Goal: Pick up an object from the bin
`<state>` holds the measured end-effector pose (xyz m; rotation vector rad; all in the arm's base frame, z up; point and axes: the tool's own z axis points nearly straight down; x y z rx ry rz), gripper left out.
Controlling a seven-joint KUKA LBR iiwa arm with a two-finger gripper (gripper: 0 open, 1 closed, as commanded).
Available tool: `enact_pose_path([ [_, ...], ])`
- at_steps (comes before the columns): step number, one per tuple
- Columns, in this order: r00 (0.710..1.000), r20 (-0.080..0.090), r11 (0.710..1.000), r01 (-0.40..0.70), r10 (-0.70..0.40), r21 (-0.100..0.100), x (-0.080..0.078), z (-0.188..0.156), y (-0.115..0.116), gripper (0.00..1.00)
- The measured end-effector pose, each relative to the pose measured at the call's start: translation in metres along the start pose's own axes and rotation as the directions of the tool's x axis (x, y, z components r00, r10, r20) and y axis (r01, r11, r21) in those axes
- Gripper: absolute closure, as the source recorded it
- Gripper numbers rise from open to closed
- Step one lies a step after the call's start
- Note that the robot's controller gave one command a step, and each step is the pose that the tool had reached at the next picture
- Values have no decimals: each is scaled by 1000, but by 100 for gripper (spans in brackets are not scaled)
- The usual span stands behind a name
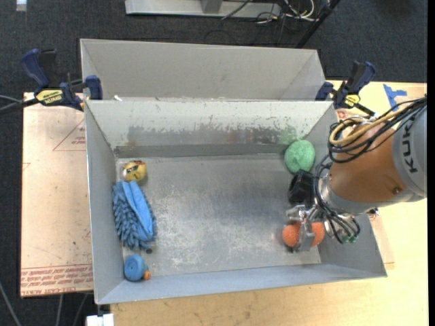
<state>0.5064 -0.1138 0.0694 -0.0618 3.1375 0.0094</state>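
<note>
Hovering in bin [217, 209] lower-right corner, hand [304, 231] directly over orange ball [291, 236]; grip state: cannot tell.

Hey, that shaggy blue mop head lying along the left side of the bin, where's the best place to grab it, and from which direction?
Probably the middle of the blue mop head, from straight above, closing across its narrow width. It lies flat and long beside the left wall, so a sideways approach looks blocked, and its soft strands should bunch into the grip.
</note>
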Motion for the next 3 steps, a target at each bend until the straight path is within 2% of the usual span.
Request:
enact_pose_path([
  [1,1000,3,1000,11,-11,-1,3,-115,8,100],
  [2,1000,3,1000,11,-11,-1,3,-115,8,100],
  [3,1000,-4,1000,23,-23,-3,9,-160,-2,100],
])
